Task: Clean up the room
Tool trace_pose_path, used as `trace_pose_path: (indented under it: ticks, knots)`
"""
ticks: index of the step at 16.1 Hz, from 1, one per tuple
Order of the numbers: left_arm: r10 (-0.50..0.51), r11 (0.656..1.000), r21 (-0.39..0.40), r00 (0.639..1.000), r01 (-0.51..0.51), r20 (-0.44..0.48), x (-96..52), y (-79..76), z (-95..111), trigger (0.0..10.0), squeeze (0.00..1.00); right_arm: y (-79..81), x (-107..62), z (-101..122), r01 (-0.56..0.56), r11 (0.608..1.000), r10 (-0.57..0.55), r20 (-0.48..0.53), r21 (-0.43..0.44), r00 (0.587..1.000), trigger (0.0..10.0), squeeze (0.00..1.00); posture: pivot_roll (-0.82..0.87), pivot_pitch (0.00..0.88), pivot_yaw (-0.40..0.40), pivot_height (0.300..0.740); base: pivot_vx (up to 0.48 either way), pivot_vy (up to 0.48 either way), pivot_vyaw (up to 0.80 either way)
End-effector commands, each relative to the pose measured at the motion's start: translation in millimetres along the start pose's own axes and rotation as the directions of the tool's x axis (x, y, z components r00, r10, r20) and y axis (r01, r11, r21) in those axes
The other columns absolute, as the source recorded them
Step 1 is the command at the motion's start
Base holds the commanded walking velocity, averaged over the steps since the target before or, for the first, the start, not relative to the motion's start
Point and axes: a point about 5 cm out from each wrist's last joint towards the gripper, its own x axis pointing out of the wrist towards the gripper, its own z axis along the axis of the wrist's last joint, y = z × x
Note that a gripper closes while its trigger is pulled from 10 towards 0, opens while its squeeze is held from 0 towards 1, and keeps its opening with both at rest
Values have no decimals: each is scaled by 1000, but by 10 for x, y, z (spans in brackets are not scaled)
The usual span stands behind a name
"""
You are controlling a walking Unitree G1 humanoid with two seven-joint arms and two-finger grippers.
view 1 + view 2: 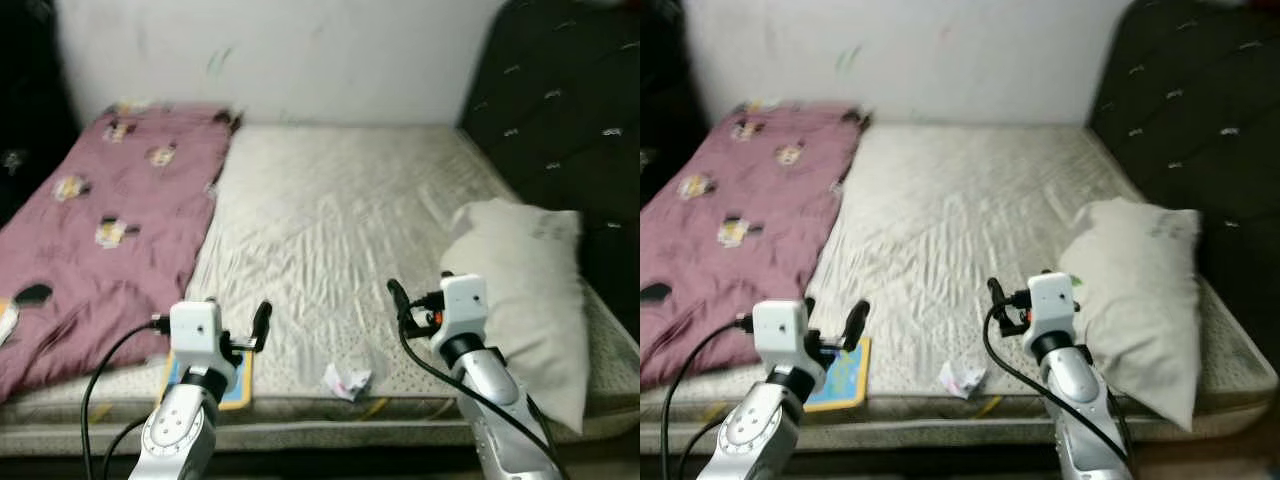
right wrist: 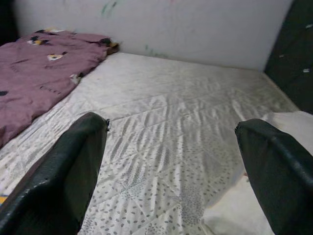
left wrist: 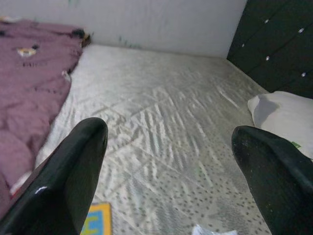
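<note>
Crumpled white paper [image 1: 346, 380] lay at the mattress [image 1: 330, 220] edge, lower centre, the likeliest pickup. I held the left gripper [image 1: 262, 322] and right gripper [image 1: 398, 296] above it, jaws wide, empty, ready to reach.

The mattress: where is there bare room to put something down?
The widest free patch is the middle of the mattress, between the purple blanket and the pillow, back to the wall. The near edge is busier: a crumpled wrapper, a flat blue-and-yellow item, and the left gripper and right gripper, both open.
</note>
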Motion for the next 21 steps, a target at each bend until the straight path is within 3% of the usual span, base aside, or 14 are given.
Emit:
trace_pose_path:
  ticks: [1,5,14,21]
  knots:
    - [44,998,39,999,-45,15,5,80,39,10000,0,77,41,56,-27,1000,26,20,8,999,10000,0,32,0,-38,740,0,0,0]
    - [-10,998,62,999,8,37,14,46,68,10000,0,86,41,45,-33,999,33,20,4,999,10000,0,32,0,-38,740,0,0,0]
    - [-40,999,27,998,39,50,-11,23,68,10000,0,94,37,44,-31,1000,31,20,1,999,10000,0,35,0,-39,740,0,0,0]
    - [-45,999,30,998,44,51,-3,26,73,10000,0,103,59,50,-30,1000,30,22,0,999,10000,0,38,0,-39,740,258,0,0]
